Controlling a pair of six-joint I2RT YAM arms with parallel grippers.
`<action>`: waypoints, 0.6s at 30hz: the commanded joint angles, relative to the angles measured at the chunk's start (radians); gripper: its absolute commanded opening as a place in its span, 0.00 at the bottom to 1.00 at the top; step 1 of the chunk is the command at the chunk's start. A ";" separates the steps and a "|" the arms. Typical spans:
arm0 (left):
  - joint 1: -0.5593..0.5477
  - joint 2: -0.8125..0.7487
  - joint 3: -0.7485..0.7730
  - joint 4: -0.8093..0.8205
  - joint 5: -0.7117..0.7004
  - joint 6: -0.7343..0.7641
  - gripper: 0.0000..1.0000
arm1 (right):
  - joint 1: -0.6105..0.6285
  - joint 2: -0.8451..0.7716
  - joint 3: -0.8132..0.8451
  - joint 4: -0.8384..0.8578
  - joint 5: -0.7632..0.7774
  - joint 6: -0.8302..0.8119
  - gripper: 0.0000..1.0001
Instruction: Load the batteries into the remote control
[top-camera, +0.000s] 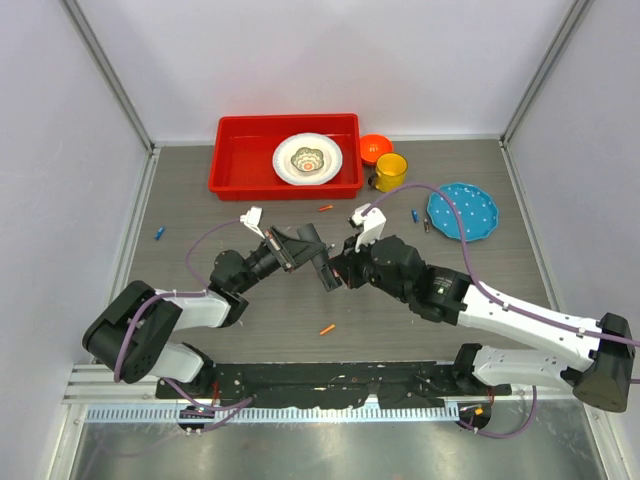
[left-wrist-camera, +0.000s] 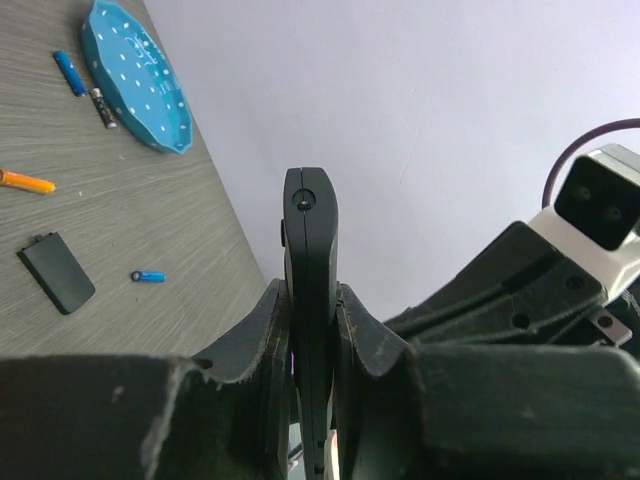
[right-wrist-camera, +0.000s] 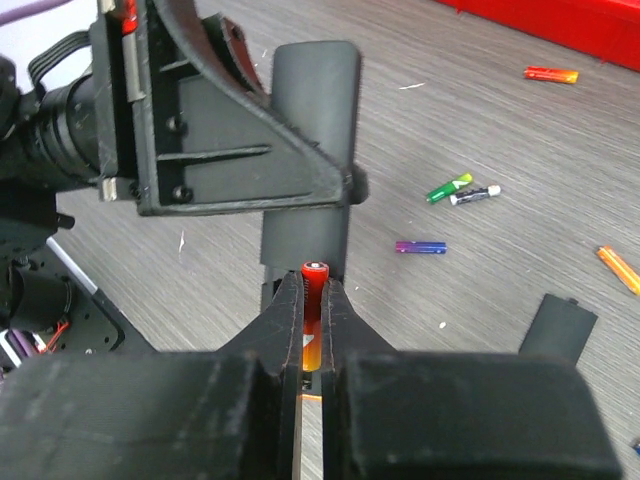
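one loose battery (top-camera: 327, 329): orange, lying well in front of the red tray (top-camera: 230, 165)
left gripper (left-wrist-camera: 312, 300): pinching the remote control (left-wrist-camera: 310, 225), raised in front of the tray
right gripper (right-wrist-camera: 314, 300): clamped on a red-orange battery (right-wrist-camera: 315, 280), its tip at the remote
tray contents: white plate (top-camera: 283, 160) holding a flower-shaped bowl (top-camera: 307, 159)

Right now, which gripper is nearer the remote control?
Left. The left gripper is shut on the remote control itself. The right gripper, shut on the red-orange battery, holds it just short of the remote; I can't confirm contact.
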 joint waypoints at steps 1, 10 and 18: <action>-0.005 -0.008 0.006 0.262 -0.013 -0.011 0.00 | 0.052 0.011 0.061 0.066 0.045 -0.049 0.01; -0.004 0.019 0.020 0.262 -0.015 -0.038 0.00 | 0.092 0.038 0.049 0.081 0.102 -0.070 0.01; -0.005 0.011 0.024 0.262 -0.013 -0.049 0.00 | 0.098 0.066 0.034 0.092 0.118 -0.076 0.01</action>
